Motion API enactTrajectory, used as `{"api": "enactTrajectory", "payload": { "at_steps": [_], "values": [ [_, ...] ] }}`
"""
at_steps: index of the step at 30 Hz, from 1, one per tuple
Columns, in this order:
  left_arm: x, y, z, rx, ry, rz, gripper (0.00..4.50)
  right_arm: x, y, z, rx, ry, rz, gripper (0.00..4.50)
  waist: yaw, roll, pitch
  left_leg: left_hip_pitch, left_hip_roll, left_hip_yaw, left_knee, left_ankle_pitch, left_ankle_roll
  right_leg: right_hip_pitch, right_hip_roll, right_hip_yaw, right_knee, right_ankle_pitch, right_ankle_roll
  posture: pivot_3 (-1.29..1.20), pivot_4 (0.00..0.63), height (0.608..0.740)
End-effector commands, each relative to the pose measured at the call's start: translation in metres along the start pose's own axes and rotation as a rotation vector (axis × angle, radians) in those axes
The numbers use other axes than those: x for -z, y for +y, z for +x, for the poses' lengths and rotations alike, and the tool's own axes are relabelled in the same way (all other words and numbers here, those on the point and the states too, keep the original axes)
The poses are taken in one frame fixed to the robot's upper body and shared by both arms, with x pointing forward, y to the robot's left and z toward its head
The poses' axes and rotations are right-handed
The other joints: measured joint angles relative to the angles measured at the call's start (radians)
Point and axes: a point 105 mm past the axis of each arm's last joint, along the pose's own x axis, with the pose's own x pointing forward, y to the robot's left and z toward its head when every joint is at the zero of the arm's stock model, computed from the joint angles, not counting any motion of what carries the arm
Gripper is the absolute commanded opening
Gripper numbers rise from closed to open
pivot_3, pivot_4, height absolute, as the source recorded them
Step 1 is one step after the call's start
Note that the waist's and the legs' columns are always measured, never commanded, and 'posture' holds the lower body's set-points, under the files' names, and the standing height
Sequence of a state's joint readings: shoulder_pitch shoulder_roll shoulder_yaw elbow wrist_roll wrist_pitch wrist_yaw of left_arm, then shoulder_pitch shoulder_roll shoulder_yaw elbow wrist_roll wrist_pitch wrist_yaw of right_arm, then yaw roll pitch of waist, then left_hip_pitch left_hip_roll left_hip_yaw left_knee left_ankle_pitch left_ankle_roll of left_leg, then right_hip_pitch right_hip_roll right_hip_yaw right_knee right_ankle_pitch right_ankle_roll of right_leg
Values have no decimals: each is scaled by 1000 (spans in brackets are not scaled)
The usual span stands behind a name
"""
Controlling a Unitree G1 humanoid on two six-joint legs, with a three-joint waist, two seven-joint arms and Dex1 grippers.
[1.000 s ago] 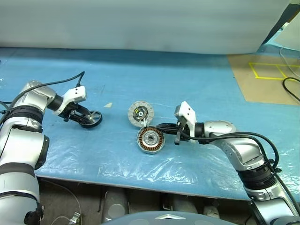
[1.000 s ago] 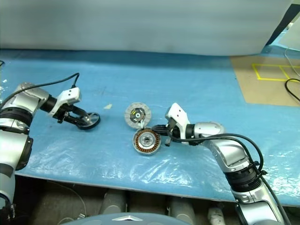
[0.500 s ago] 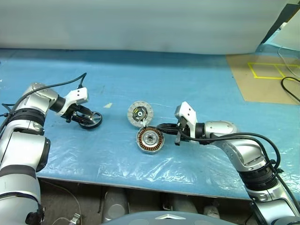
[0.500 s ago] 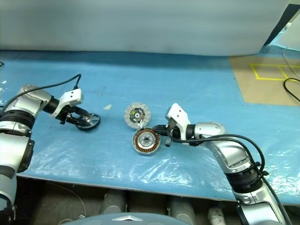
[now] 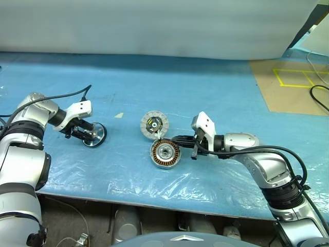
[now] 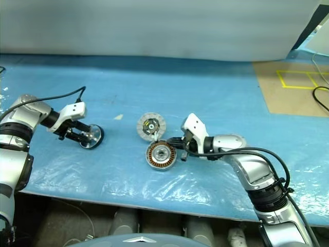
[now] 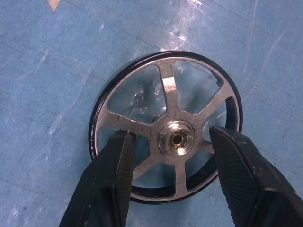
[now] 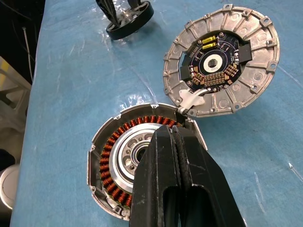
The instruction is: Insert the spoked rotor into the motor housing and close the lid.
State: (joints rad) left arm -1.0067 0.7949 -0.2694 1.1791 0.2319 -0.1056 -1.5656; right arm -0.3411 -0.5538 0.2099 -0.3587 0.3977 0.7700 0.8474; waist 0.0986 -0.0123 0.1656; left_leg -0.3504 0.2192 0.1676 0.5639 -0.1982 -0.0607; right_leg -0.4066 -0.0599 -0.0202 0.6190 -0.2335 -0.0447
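The spoked rotor (image 5: pixel 94 135), black-rimmed with silvery spokes, is tilted, its face mostly up, at the table's left. My left gripper (image 5: pixel 88 135) is on it: in the left wrist view its black fingers (image 7: pixel 118 161) flank the hub (image 7: pixel 179 139), set against the spokes. The motor housing (image 5: pixel 165 153), with its copper windings, lies flat at the centre. The lid (image 5: pixel 154 125) lies open just behind it, inner face up. My right gripper (image 5: pixel 175 138) is shut and empty, its tip (image 8: pixel 173 130) at the housing's rim near the lid.
The table is covered in blue plastic sheet (image 5: pixel 221 92), with its front edge near me. A small pale scrap (image 5: pixel 119 115) lies between rotor and lid. At the far right are a brown board with yellow tape (image 5: pixel 293 77) and a black cable (image 5: pixel 320 98).
My left gripper has drawn a little to the left with the rotor, which has tipped from one slant to another. The right gripper, housing and lid have not moved.
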Motion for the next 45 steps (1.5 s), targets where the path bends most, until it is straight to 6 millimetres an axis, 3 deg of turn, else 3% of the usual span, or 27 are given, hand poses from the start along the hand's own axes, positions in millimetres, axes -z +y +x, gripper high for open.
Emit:
{"api": "enactTrajectory", "payload": {
  "at_steps": [1,8,13,21,29,38,41,45],
  "values": [
    [3,-3,6,22,10,2,2568,-11,4,0,-14,-35,-40,0,0,0,0,0,0,0,0,0,0,0,0,0,0,0,0,0,150,740],
    [-3,0,9,-6,-23,24,2568,-11,3,-2,-4,-31,-44,0,0,0,0,0,0,0,0,0,0,0,0,0,0,0,0,0,150,740],
    [-3,2,9,-22,-23,23,1855,-11,1,-2,0,-31,-49,0,4,2,-1,1,-1,0,0,0,0,1,-1,0,0,0,0,0,150,740],
    [-23,4,-1,-39,-157,39,1855,-12,-2,-2,8,-31,-60,0,4,1,0,0,-1,0,2,0,0,1,-1,0,0,0,0,0,150,740],
    [-26,-2,-34,-78,-278,3,1855,-17,-6,-6,10,-52,-48,0,-4,1,0,-1,1,0,0,-1,-1,-2,1,0,0,0,0,0,150,740],
    [-71,-19,-91,-163,-563,-10,1855,-23,-22,-19,57,-67,-43,0,-1,1,1,-2,2,0,0,-1,-2,-2,1,-1,-1,-2,-3,0,150,740],
    [-67,-19,-108,-238,-618,-60,1855,-21,-24,-19,60,-66,-42,0,-6,1,1,-2,3,0,0,-1,-2,-2,2,-1,0,-2,-3,0,150,740],
    [-46,-32,-106,-253,-615,-127,1855,-19,-25,-16,65,-70,-38,0,-21,2,1,-1,3,1,-1,-2,-3,-2,2,-1,-1,-2,-3,0,150,740]
  ]
}}
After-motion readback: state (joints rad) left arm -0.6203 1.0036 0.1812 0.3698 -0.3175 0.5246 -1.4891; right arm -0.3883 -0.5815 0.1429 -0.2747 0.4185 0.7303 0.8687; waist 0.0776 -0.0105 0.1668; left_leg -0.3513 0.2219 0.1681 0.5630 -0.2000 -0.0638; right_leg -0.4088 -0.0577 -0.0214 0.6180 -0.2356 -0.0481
